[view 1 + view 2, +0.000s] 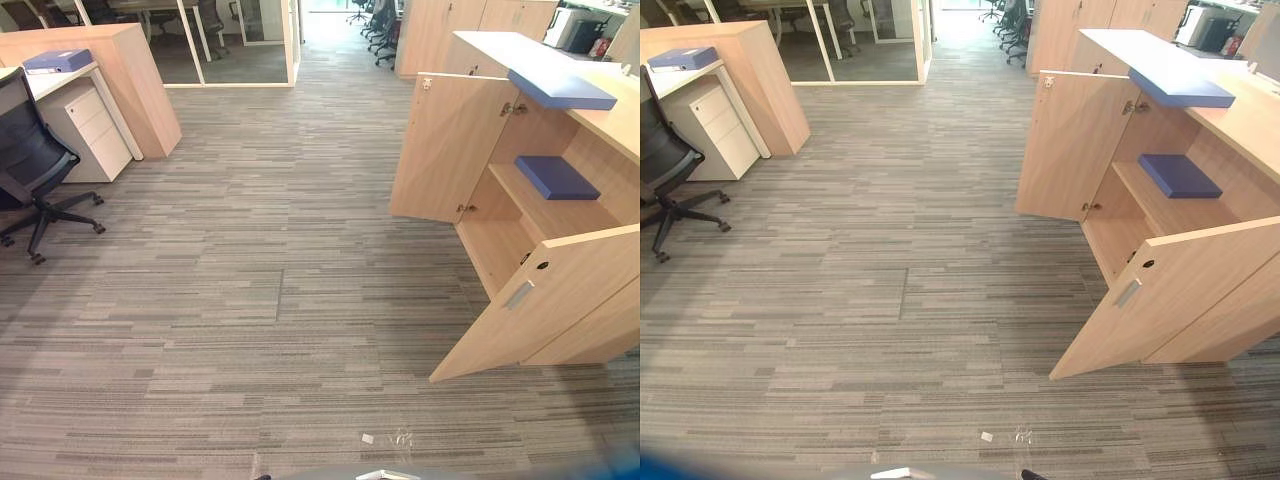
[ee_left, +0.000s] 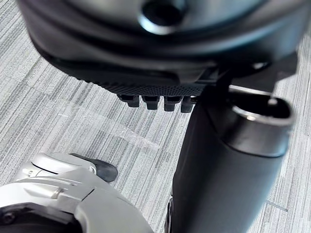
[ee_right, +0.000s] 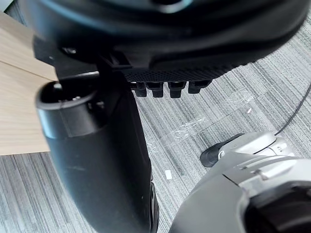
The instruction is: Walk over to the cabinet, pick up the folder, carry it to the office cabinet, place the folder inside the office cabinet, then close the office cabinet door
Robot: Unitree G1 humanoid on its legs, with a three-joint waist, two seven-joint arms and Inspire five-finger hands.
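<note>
Evidently stowed, the blue folder (image 1: 556, 177) lies flat inside the office cabinet (image 1: 490, 48); its near door (image 1: 545, 300) gapes closest to the right hand (image 3: 165, 43), slack-fingered and empty like the left hand (image 2: 155, 48).

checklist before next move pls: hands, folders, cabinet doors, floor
1. Left robot hand empty: ok.
2. Right robot hand empty: ok.
3. Folder on the office cabinet shelf: ok, lies flat.
4. Doors shut: not ok; near door and far door stand open.
5. Carpet to the near door passable: ok, just a small white scrap.
6. Which folder is the task's: cannot tell; second folder on top, third folder far left.
</note>
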